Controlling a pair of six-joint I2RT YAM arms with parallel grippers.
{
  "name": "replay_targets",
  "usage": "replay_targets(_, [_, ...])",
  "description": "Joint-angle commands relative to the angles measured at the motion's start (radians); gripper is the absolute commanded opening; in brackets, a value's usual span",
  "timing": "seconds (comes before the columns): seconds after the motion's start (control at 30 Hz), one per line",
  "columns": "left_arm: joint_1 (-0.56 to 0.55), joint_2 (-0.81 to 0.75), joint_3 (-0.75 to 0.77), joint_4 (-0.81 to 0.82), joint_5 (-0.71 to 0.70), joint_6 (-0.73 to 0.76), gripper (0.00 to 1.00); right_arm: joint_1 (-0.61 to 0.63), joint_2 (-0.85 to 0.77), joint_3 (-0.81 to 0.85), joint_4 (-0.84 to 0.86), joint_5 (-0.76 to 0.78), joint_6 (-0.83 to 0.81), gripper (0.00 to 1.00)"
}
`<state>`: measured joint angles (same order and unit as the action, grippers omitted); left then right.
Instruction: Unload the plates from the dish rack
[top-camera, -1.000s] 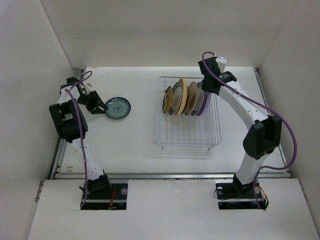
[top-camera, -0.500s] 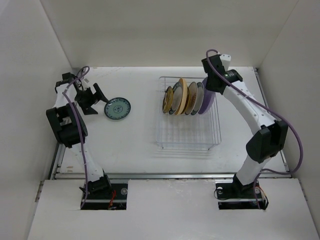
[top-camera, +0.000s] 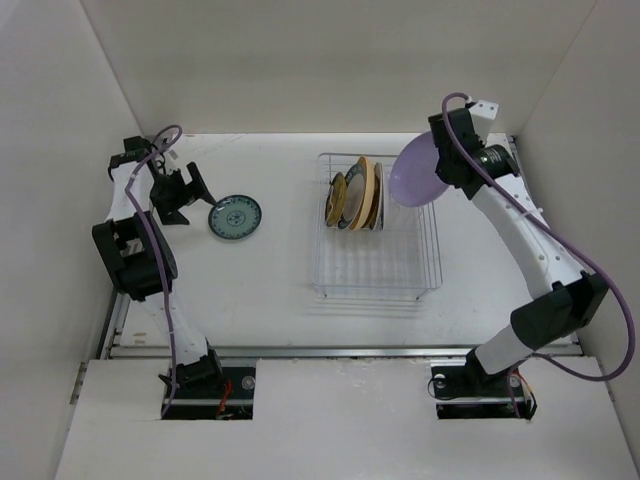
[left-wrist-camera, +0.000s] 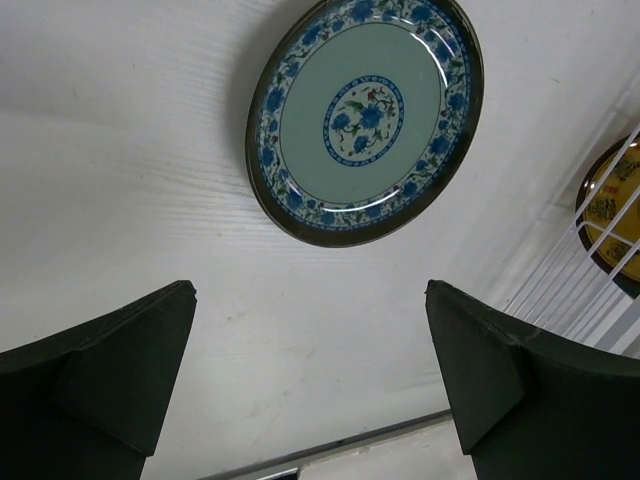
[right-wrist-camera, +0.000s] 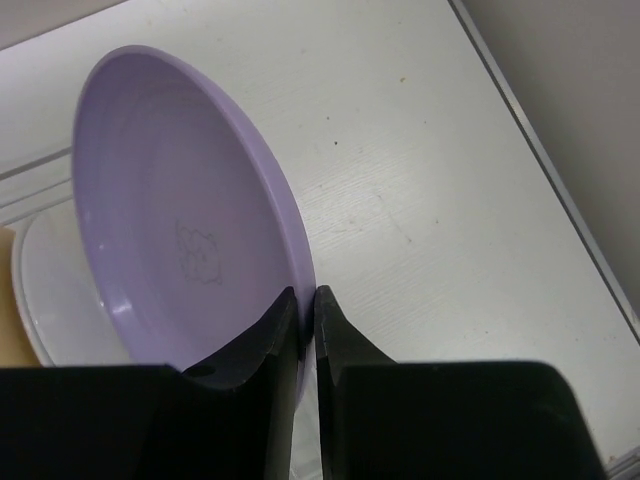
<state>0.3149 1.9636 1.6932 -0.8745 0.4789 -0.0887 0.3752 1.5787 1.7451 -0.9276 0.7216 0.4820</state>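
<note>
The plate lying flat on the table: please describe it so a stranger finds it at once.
From the white wire dish rack, look left. A small round teal plate with a blue floral rim lies flat, alone; the rest stand in the rack or are held aloft.

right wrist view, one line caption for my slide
Right claw clamped on the rim of the lavender plate, which it holds on edge with the white table behind it.

Dish rack (top-camera: 376, 262): white wire, centre-right of bench (top-camera: 260, 285), toward far edge. Several plates (top-camera: 358, 195) upright, packed in its far slots; pale yellow one tallest. Lavender plate (top-camera: 418, 178): held aloft, tilted, over rack's far-right corner, rim pinched by right gripper (right-wrist-camera: 308, 305). Teal patterned plate (top-camera: 235, 216): flat on bench, left of rack.
</note>
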Motion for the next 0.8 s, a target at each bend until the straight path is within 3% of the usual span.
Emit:
replay_targets(0.0, [-0.01, -0.081, 0.049, -0.073, -0.025, 0.041, 1.0, 0.013, -0.092, -0.062, 0.093, -0.02, 0.004, 0.0])
replay_targets(0.3, [-0.01, -0.221, 0.01, -0.106, -0.146, 0.182, 1.0, 0.013, -0.132, -0.073, 0.104, -0.008, 0.004, 0.0])
replay_targets(0.77, [0.019, -0.241, 0.034, -0.107, -0.134, 0.167, 1.0, 0.013, -0.144, -0.024, 0.119, -0.024, -0.005, 0.0])
